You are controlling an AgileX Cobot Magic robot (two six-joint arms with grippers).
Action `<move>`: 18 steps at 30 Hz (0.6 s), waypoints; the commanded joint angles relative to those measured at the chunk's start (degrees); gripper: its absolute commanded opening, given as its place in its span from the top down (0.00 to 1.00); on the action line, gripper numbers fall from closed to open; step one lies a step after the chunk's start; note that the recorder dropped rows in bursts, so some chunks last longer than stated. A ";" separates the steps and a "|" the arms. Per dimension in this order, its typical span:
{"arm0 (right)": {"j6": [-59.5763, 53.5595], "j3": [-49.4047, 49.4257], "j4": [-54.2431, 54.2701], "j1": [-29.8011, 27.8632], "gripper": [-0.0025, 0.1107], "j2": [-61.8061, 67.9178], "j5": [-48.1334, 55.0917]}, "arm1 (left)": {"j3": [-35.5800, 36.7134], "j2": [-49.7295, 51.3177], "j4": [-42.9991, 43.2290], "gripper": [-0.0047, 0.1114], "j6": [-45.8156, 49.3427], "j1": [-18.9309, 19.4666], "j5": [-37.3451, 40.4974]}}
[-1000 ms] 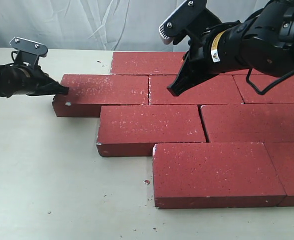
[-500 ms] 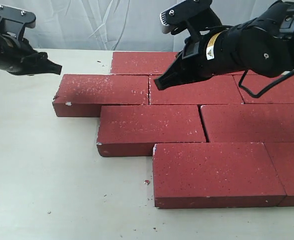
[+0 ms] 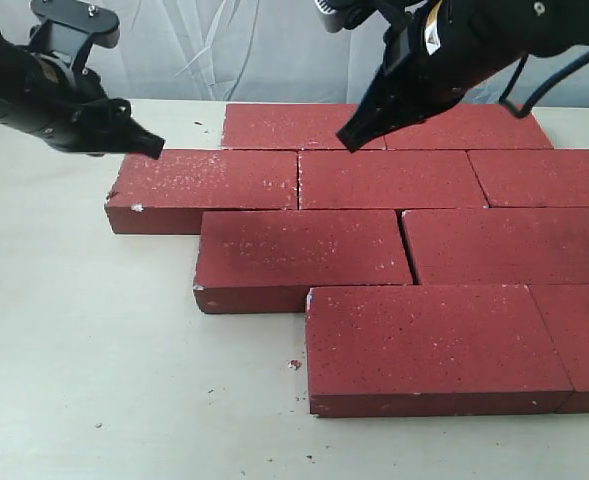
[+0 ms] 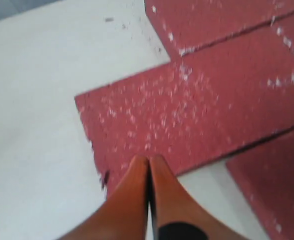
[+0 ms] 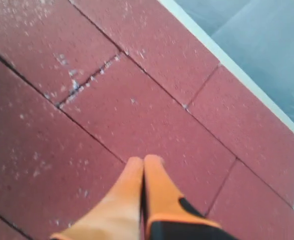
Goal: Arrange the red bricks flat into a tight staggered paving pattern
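Note:
Several red bricks (image 3: 374,240) lie flat in staggered rows on the pale table, edges touching. The leftmost brick (image 3: 209,185) of the second row has a white-chipped corner; the left wrist view shows its speckled face (image 4: 176,120). My left gripper (image 3: 154,147) hovers shut above that brick's far left corner, its fingers (image 4: 149,160) pressed together and holding nothing. My right gripper (image 3: 349,138) hangs shut in the air over the back row, empty; the right wrist view has its tips (image 5: 144,161) above the brick faces (image 5: 151,125).
The pale table (image 3: 74,330) stretches left and front of the bricks, with small red crumbs (image 3: 295,365) near the front brick. A grey-white cloth backdrop (image 3: 234,50) hangs behind the table's far edge.
Both arms have risen. The left gripper left the end of the leftmost brick, lifted, then came right over its corner. The right gripper was already high in the air and rose a little more.

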 commanded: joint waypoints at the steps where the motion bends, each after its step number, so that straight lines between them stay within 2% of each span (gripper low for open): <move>1: -4.02 -1.93 -1.37 -0.65 0.98 -0.48 12.35 | -0.25 -1.81 7.74 0.96 -0.39 0.83 15.25; 4: -7.07 -1.93 -0.43 -3.30 0.98 -0.48 19.62 | -0.25 -3.70 10.16 0.96 -0.65 2.52 23.34; 7: -7.46 -1.93 1.30 -7.24 0.98 -0.60 24.20 | -0.25 -6.46 10.28 0.96 -0.65 4.00 28.12; 13: -7.25 -1.80 10.82 -15.45 0.98 -3.08 25.59 | -0.25 -14.03 11.68 0.96 -2.00 6.17 31.96; 18: -6.70 -1.80 12.12 -19.92 0.98 -7.65 25.34 | -0.25 -19.70 12.18 0.96 -2.76 6.57 31.61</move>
